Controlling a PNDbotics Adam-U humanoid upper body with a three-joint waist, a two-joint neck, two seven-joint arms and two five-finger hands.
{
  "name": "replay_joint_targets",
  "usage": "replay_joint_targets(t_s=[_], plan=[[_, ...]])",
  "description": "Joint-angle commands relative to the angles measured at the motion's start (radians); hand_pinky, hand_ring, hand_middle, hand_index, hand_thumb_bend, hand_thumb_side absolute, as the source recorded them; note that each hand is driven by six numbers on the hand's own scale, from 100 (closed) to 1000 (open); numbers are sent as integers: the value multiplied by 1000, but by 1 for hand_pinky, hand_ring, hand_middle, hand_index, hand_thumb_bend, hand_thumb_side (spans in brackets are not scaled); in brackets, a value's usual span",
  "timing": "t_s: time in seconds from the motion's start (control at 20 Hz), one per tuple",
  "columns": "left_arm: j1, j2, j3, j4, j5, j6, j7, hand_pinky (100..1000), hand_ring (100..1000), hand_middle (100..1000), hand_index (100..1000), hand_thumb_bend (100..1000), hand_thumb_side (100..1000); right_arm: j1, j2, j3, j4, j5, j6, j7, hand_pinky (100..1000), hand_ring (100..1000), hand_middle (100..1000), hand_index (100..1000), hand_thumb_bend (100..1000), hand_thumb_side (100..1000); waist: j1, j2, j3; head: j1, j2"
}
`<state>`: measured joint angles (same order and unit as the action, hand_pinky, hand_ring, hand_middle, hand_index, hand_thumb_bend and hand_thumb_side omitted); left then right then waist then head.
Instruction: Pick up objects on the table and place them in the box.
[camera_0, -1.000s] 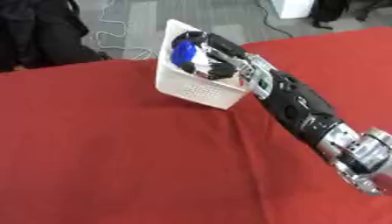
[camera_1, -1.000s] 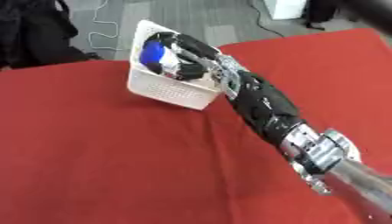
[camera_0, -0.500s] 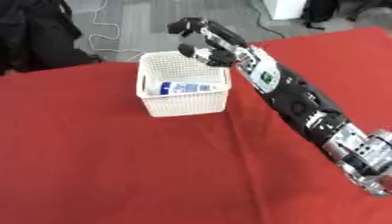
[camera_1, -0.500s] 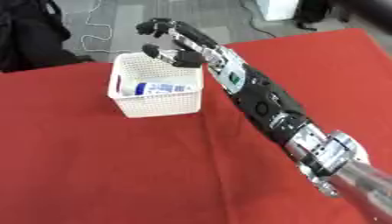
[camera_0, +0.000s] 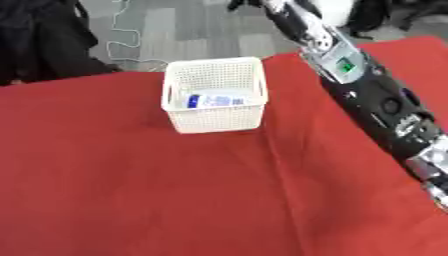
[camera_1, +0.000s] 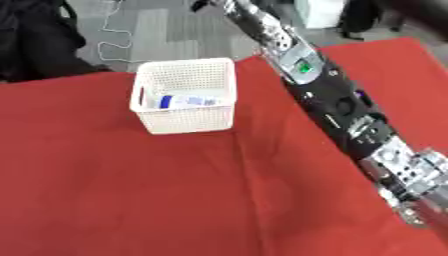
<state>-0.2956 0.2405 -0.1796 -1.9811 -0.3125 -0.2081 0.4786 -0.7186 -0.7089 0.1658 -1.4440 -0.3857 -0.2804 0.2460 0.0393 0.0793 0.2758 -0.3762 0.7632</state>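
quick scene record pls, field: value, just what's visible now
surface: table with red cloth
container: white mesh basket, upright on the cloth, near the far edge
contents: blue and white object lying inside the basket
loose objects on cloth: none visible
right arm: reaches from lower right up past the basket's right side, not touching it
right hand: partly in view at the top edge
left hand: not in view
background: grey floor with a cable
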Motion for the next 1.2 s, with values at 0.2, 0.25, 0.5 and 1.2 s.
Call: replay_joint_targets(t_s=[0.2, 0.25, 0.5, 1.2], plan=[[2, 34, 14, -19, -16, 8, 7, 684, 667, 738, 839, 479, 1000, 185, -92, -125, -288, -157, -3, -182, 582, 736, 730, 915, 362, 1000, -6, -22, -21, 19, 7], [3, 37, 18, -19, -18, 7, 10, 684, 668, 737, 839, 479, 1000, 246, -91, -137, -338, -153, -19, -231, 572, 727, 720, 914, 358, 1000, -5, -23, -26, 29, 7], [19, 52, 27, -19, -30, 12, 19, 686, 670, 738, 836, 478, 1000, 485, 65, -159, -494, 11, 0, -307, 570, 734, 720, 923, 289, 1000, 7, -38, -43, 45, 7], [44, 72, 29, -19, -63, 12, 31, 690, 674, 738, 832, 476, 1000, 583, 222, -252, -556, 152, -10, 2, 493, 711, 693, 853, 122, 1000, 25, -50, -73, 74, 7]])
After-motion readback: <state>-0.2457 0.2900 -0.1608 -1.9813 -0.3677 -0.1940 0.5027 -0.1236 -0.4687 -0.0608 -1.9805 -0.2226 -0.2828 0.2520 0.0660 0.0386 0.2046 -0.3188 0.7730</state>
